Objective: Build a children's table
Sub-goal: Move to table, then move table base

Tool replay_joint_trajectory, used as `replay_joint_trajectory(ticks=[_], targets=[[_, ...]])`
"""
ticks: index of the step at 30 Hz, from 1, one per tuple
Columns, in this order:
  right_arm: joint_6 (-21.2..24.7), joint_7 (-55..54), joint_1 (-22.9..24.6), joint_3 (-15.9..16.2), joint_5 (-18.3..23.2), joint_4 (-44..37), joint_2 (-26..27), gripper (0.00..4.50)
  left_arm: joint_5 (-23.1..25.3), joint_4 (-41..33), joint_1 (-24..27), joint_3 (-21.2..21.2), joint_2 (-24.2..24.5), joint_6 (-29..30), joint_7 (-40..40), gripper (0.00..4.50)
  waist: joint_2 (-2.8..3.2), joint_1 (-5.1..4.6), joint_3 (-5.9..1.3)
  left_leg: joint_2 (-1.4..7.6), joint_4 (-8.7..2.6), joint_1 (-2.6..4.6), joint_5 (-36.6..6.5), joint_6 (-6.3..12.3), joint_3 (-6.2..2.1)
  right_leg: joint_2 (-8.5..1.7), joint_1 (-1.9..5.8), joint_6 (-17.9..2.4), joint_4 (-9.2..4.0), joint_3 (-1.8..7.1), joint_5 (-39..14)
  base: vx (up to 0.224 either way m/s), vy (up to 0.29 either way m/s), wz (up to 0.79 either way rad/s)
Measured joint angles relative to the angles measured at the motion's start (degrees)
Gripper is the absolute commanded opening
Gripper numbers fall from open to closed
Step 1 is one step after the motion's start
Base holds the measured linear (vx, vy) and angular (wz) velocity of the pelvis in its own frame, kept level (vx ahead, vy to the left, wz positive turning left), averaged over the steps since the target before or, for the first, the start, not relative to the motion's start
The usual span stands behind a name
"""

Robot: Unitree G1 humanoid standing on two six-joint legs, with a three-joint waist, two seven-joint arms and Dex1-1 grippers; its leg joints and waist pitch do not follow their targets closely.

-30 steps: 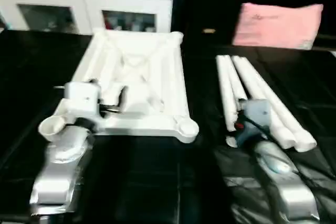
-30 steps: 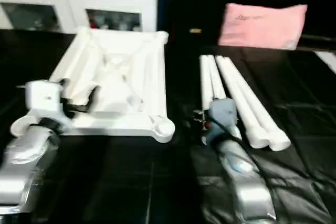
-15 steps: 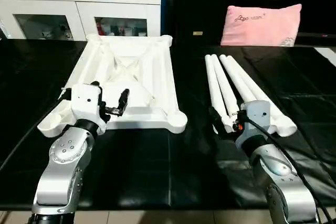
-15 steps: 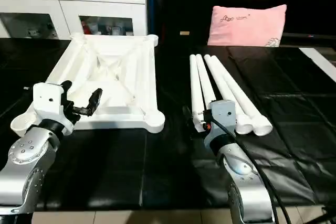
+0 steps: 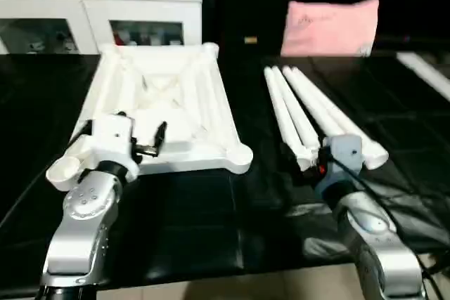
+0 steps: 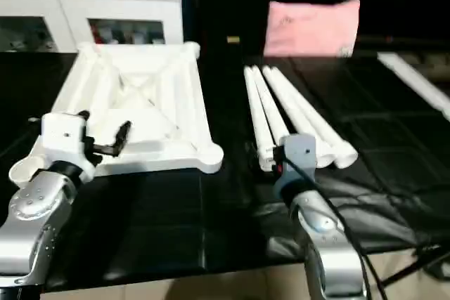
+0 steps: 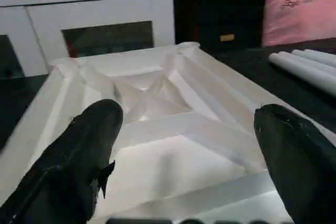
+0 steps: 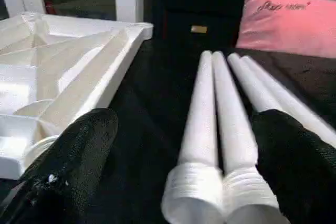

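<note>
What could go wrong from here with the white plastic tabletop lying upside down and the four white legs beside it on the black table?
1. The four white tapered tubular legs lie loose side by side; the open right gripper, nudging one, could roll its neighbours away.
2. The open left gripper hovers over the white ribbed plastic tabletop; pushing it might slide it on the glossy black table.
3. The near left corner socket sits by the left forearm and could get bumped.

The stuff on top of the white cabinet (image 5: 105, 5) is chopped off by the frame edge and too smeary to ID. Same goes for whatever's behind its glass doors. From the head cameras, the left tool (image 5: 140, 124) covers part of the upside-down white table's (image 5: 211, 96) near rim. The right tool (image 8: 188, 129) hides the near ends of a couple of legs (image 5: 309, 103). The pink pillow (image 5: 330, 26) print is unreadable there.
</note>
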Motion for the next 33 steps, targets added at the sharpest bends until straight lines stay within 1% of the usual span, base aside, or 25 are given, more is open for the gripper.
replay_joint_trajectory(ticks=[1, 2, 4, 5, 7, 8, 9, 12, 14, 15, 18, 19, 20, 21, 22, 23, 24, 26, 27, 28, 29, 30, 32, 33], targets=[[0.0, 0.3, 0.0, 0.0, 0.0, 0.0, -0.2, 4.50, 0.0, 0.0, 0.0, -0.3, -0.1, 0.0, 0.0, 4.50, -0.12, -0.05, -0.01, 0.17, -0.14, 0.00, 0.1, -0.14, 0.10, -0.05, -0.09, 0.7, 0.00, -0.15, 0.0, 0.000, 0.000, 0.00], [0.1, 0.8, 0.0, 0.0, 0.0, 0.1, -0.5, 4.50, 0.1, 0.0, 0.0, -0.6, -0.1, 0.2, 0.0, 4.50, 0.01, -0.15, 0.07, 0.28, -0.38, -0.11, 0.3, -0.46, 0.11, -0.05, -0.19, 0.8, 0.00, -0.32, 0.0, 0.000, 0.000, 0.00], [1.0, 1.6, -0.3, 0.3, -0.2, 0.3, -1.8, 4.50, 0.4, 0.1, -0.3, -1.1, 0.4, 1.1, -0.6, 4.50, 0.04, -0.20, 0.05, 0.43, -1.16, -0.10, 0.7, -1.11, 0.15, 0.04, -0.42, 1.0, 0.05, -0.50, 0.2, 0.007, -0.064, -0.03], [2.0, 2.2, -0.8, 0.3, -0.4, 0.3, -3.0, 4.50, 0.4, 0.4, -0.8, -1.6, 1.0, 2.1, -1.3, 4.50, 0.03, -0.20, 0.04, 0.50, -1.26, -0.10, 0.7, -1.19, 0.21, 0.06, -0.54, 1.1, 0.13, -0.50, 0.6, 0.017, -0.066, -0.01], [3.4, 3.2, -2.4, 0.3, -0.8, 0.4, -4.7, 4.50, 0.4, 1.4, -2.1, -2.2, 2.3, 3.4, -2.9, 4.50, 0.02, -0.17, 0.04, 0.63, -1.32, -0.24, 0.8, -1.41, 0.35, 0.10, -1.06, 1.4, 0.77, -0.52, 1.2, 0.030, -0.061, 0.00], [3.8, 3.6, -3.0, 0.3, -0.8, 0.4, -5.2, 4.50, 0.3, 2.1, -3.1, -2.3, 2.6, 4.0, -3.8, 4.50, 0.05, -0.10, 0.05, 0.68, -1.36, -0.39, 0.9, -1.54, 0.37, 0.17, -1.27, 1.3, 1.05, -0.58, 1.3, 0.033, -0.059, 0.01], [4.1, 4.2, -3.4, 0.4, -0.7, 0.3, -5.7, 4.50, -0.1, 3.0, -4.3, -2.4, 3.0, 4.4, -4.9, 4.50, 0.12, 0.11, 0.01, 0.88, -1.68, -0.44, 1.0, -1.82, 0.38, 0.38, -1.48, 1.1, 1.08, -0.61, 1.3, 0.039, -0.061, 0.01], [4.9, 6.2, -4.0, 1.5, -0.6, 0.2, -7.3, 4.50, -0.6, 4.5, -6.4, -2.5, 4.5, 4.6, -7.1, 4.50, 0.27, 0.26, 0.03, 1.35, -2.20, -0.47, 1.3, -2.29, 0.37, 0.94, -1.75, 0.5, 1.06, -0.68, 1.3, 0.023, -0.039, -0.01], [5.1, 8.6, -4.0, 2.5, -0.4, 0.0, -9.3, 4.50, -0.7, 6.3, -8.2, -4.6, 6.8, 5.4, -10.9, 4.50, 0.35, 0.34, 0.08, 1.39, -2.40, -0.46, 1.4, -2.45, 0.37, 1.06, -1.86, 0.4, 1.11, -0.72, 1.2, 0.000, 0.000, 0.00], [5.5, 10.5, -4.0, 2.9, 0.1, -0.6, -10.7, 4.50, -0.9, 7.4, -9.3, -6.3, 8.7, 6.3, -14.1, 4.50, 0.49, 0.47, 0.14, 1.41, -2.45, -0.42, 1.4, -2.48, 0.38, 1.07, -1.88, 0.3, 1.13, -0.72, 1.2, 0.000, 0.000, 0.00], [6.6, 15.0, -4.1, 3.4, 2.0, -2.1, -13.4, 4.50, -1.0, 9.8, -11.1, -10.6, 13.3, 6.7, -23.4, 4.50, 0.90, 0.32, 0.26, 1.46, -2.45, -0.29, 1.4, -2.50, 0.51, 1.03, -1.87, 0.2, 1.22, -0.64, 1.2, 0.000, 0.000, 0.00], [7.1, 16.7, -4.2, 3.9, 2.6, -2.3, -14.6, 4.50, -1.1, 10.9, -12.0, -12.2, 14.7, 6.8, -26.4, 4.50, 0.92, 0.35, 0.27, 1.45, -2.45, -0.29, 1.5, -2.53, 0.51, 1.01, -1.88, 0.2, 1.23, -0.64, 1.3, 0.000, 0.000, 0.00], [7.4, 17.7, -4.2, 4.0, 3.1, -2.5, -15.1, 4.50, -1.2, 11.4, -12.5, -12.5, 15.4, 6.8, -28.3, 4.50, 0.94, 0.31, 0.29, 1.46, -2.44, -0.25, 1.5, -2.55, 0.53, 1.01, -1.88, 0.1, 1.25, -0.63, 1.3, 0.000, 0.000, 0.00], [8.0, 19.8, -4.2, 4.5, 4.1, -3.0, -16.5, 4.50, -1.1, 12.8, -13.8, -13.9, 17.1, 6.5, -32.0, 4.50, 1.04, 0.34, 0.33, 1.46, -2.41, -0.20, 1.5, -2.56, 0.52, 1.01, -1.85, 0.1, 1.29, -0.63, 1.3, 0.000, 0.000, 0.00], [8.4, 21.4, -4.2, 4.8, 4.7, -3.6, -17.5, 4.50, -0.9, 13.9, -14.8, -14.8, 18.5, 5.6, -34.5, 4.33, 1.13, 0.33, 0.38, 1.46, -2.41, -0.15, 1.5, -2.57, 0.52, 1.02, -1.84, 0.1, 1.29, -0.61, 1.3, 0.000, 0.000, 0.00], [8.6, 22.7, -4.2, 4.9, 5.1, -3.9, -18.2, 4.50, -0.2, 15.2, -15.6, -15.4, 19.6, 3.7, -36.4, 4.33, 1.27, 0.33, 0.43, 1.46, -2.41, -0.06, 1.5, -2.57, 0.53, 1.02, -1.76, 0.1, 1.30, -0.60, 1.3, 0.000, 0.000, 0.00], [8.7, 23.8, -4.3, 5.0, 5.6, -4.0, -19.0, 4.50, 0.6, 16.4, -16.4, -15.7, 20.4, 1.7, -37.9, 4.23, 1.42, 0.30, 0.47, 1.45, -2.41, 0.06, 1.5, -2.58, 0.54, 1.01, -1.67, 0.1, 1.30, -0.59, 1.3, 0.000, 0.000, 0.00], [8.7, 25.4, -4.2, 5.4, 5.8, -4.0, -19.9, 4.50, 1.2, 18.7, -18.1, -17.0, 21.2, -0.4, -40.7, 4.16, 1.56, 0.29, 0.48, 1.46, -2.42, 0.15, 1.5, -2.58, 0.56, 1.01, -1.60, 0.1, 1.31, -0.58, 1.3, 0.000, 0.000, 0.00], [8.7, 26.3, -4.3, 5.9, 5.8, -4.0, -20.7, 4.50, 1.8, 21.2, -19.7, -18.2, 21.6, -1.3, -42.4, 4.05, 1.62, 0.31, 0.51, 1.46, -2.42, 0.18, 1.5, -2.58, 0.56, 1.01, -1.59, 0.1, 1.33, -0.58, 1.3, 0.000, 0.000, 0.00], [8.7, 26.9, -4.3, 6.0, 5.9, -4.0, -20.9, 4.50, 2.1, 23.0, -20.6, -18.8, 21.8, -2.1, -43.4, 4.05, 1.69, 0.31, 0.55, 1.46, -2.43, 0.20, 1.5, -2.58, 0.56, 1.01, -1.57, 0.1, 1.33, -0.59, 1.3, 0.000, 0.000, 0.00], [8.7, 27.5, -4.2, 6.1, 6.1, -4.0, -21.2, 4.50, 2.5, 25.2, -21.6, -19.5, 21.9, -2.6, -44.5, 3.95, 1.79, 0.30, 0.60, 1.46, -2.42, 0.21, 1.5, -2.58, 0.56, 1.01, -1.55, 0.1, 1.33, -0.58, 1.3, 0.000, 0.000, 0.00], [8.8, 28.4, -4.3, 6.2, 6.5, -4.1, -21.7, 4.50, 2.9, 28.3, -23.2, -20.4, 21.9, -2.9, -46.0, 3.84, 1.90, 0.31, 0.66, 1.45, -2.43, 0.21, 1.5, -2.58, 0.59, 1.00, -1.55, 0.1, 1.33, -0.57, 1.3, 0.000, 0.000, 0.00], [8.9, 29.0, -4.3, 6.4, 6.8, -4.2, -22.1, 4.50, 3.0, 31.0, -24.2, -20.8, 22.0, -2.8, -47.7, 3.76, 1.96, 0.34, 0.66, 1.45, -2.44, 0.20, 1.5, -2.59, 0.60, 1.00, -1.56, 0.0, 1.32, -0.57, 1.3, 0.000, 0.000, 0.00], [9.0, 29.4, -4.2, 6.4, 7.0, -4.2, -22.4, 4.50, 3.0, 32.5, -25.0, -21.2, 22.0, -2.7, -49.0, 3.58, 2.04, 0.30, 0.68, 1.46, -2.46, 0.19, 1.5, -2.59, 0.61, 1.00, -1.56, 0.0, 1.30, -0.57, 1.3, 0.000, 0.000, 0.00]])
